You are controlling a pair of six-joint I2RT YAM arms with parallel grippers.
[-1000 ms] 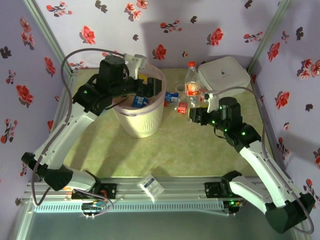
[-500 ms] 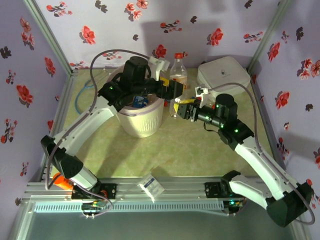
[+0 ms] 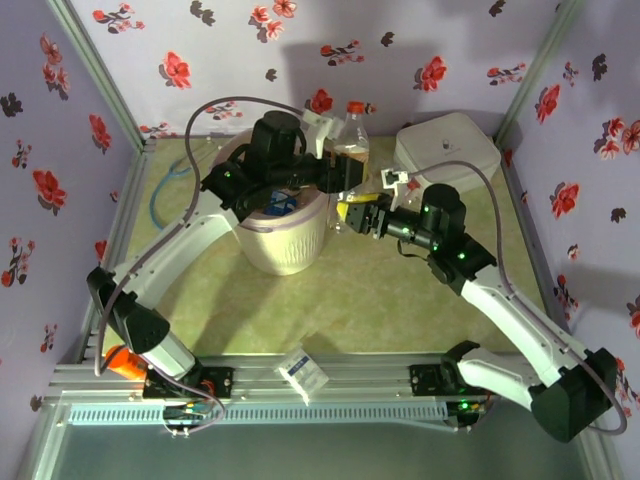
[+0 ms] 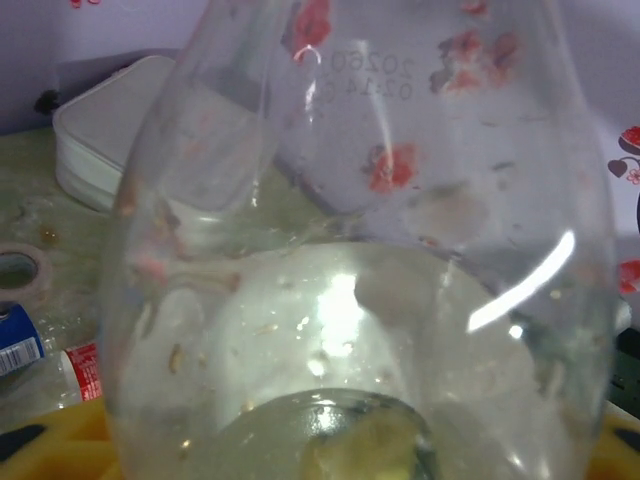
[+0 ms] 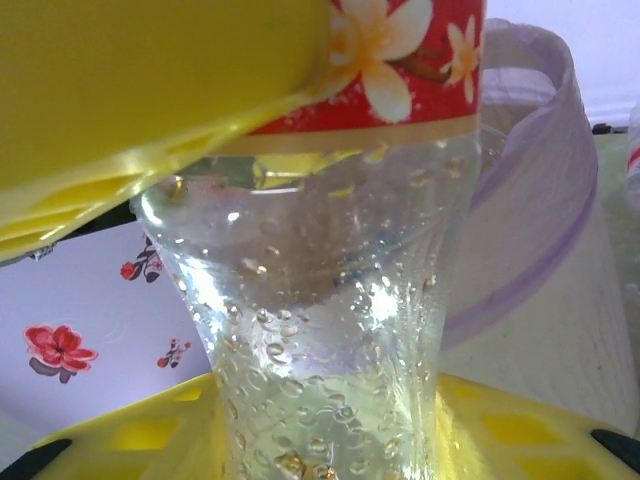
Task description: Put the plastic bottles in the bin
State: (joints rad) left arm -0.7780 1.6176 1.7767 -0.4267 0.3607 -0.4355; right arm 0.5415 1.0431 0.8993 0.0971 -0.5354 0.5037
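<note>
Upper centre: right gripper [image 3: 358,213] clamps the red-capped bottle [image 3: 352,136]; left gripper [image 3: 346,178] straddles it, closure unclear. Secure that hold before releasing.

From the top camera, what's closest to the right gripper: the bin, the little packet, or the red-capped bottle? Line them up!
1. red-capped bottle: held in the right gripper itself.
2. bin: just to its left.
3. packet: far off, at the table's near edge.
</note>
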